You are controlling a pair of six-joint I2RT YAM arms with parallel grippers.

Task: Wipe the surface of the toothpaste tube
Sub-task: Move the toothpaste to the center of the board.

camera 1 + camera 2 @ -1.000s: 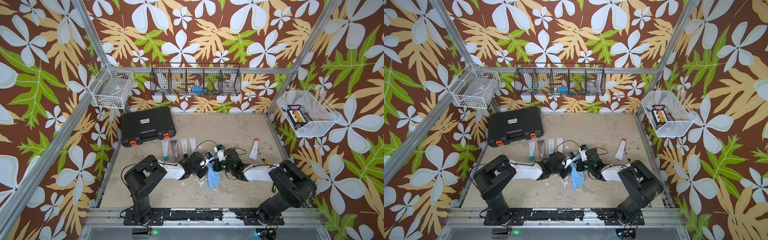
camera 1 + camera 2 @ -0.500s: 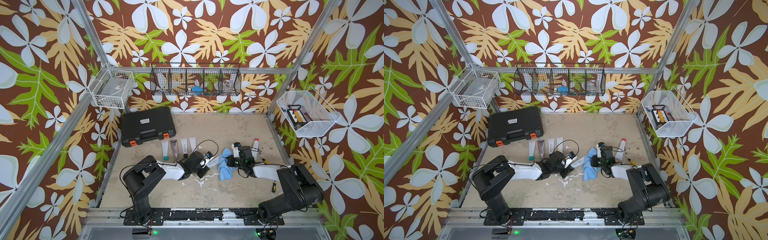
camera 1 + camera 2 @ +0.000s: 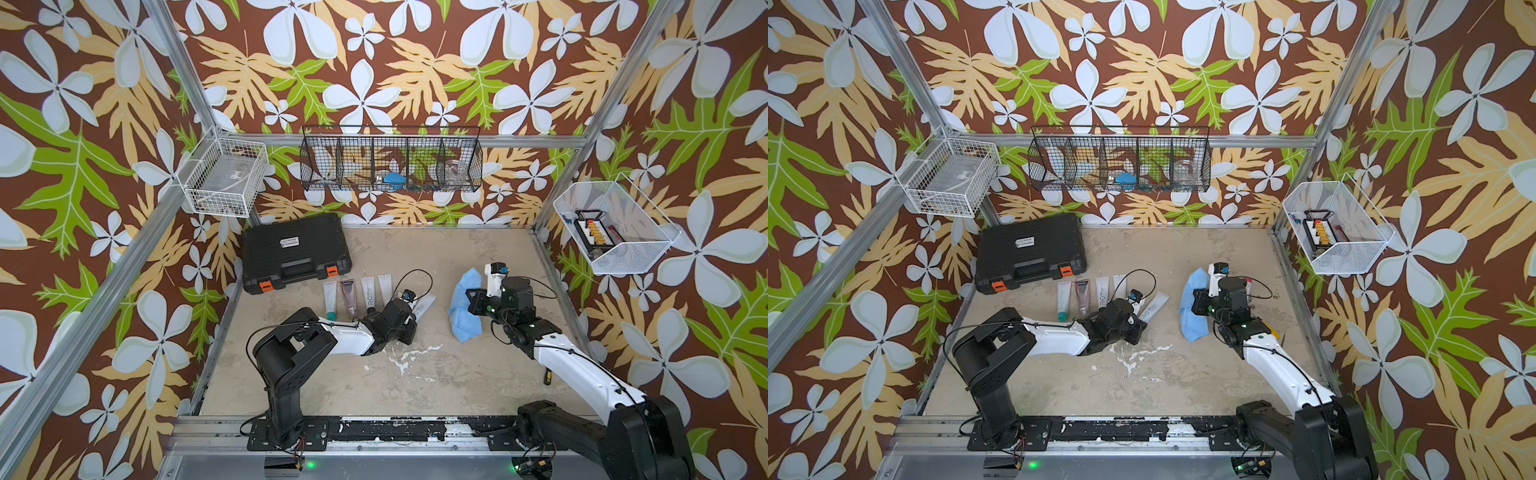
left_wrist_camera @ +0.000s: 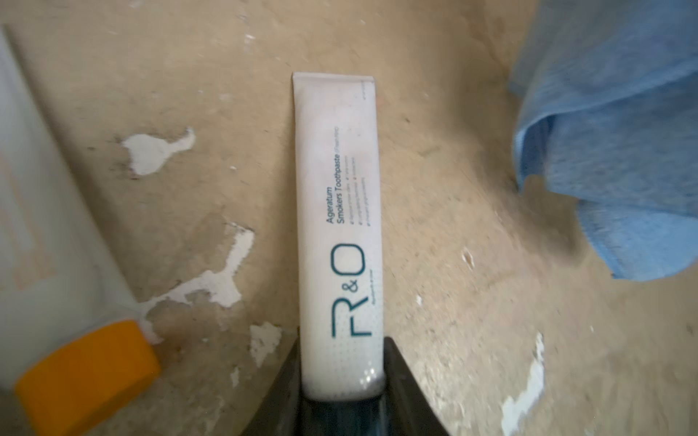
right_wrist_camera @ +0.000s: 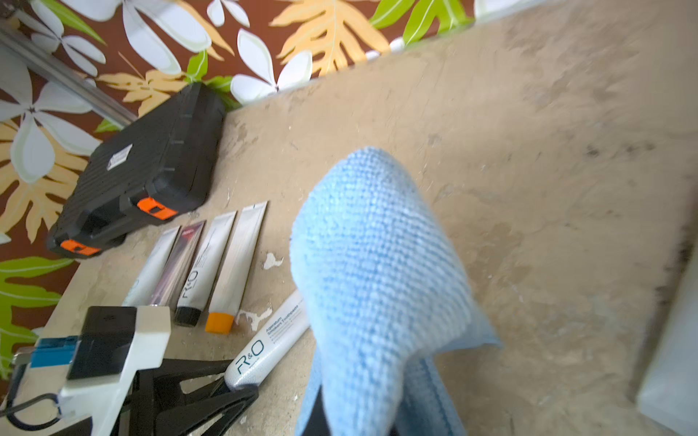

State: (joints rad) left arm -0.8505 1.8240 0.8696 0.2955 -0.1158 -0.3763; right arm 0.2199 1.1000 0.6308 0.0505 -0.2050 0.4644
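Left side first: black plastic tool case against the back wall. It has a white sticker whose print is too small to read. In front of it is a row of four spare tubes, side by side. One with a black cap reads "R&O"; the orange-capped one shows no legible text.

Left gripper is clamped on the cap end of the white R&O toothpaste tube. The tube sits low at the tabletop, just right of the row; I can't tell if it's touching. Its long axis runs straight out from the jaws, and the flat crimped end is free, pointing to the back right in both top views. The printed face is up and uncovered.

Text on it: "R&O", then "Ageratum Smokers Toothpaste". The finer lines below are unreadable.

Further right, the right gripper is clenched on the blue microfibre cloth, which drapes over and hides the jaws. The cloth is near the tube's free end but apart from it, with bare table between.

My read: the left arm is the holder and the right arm is the mover. The cloth has just been on the tube and is now moving away to the right.
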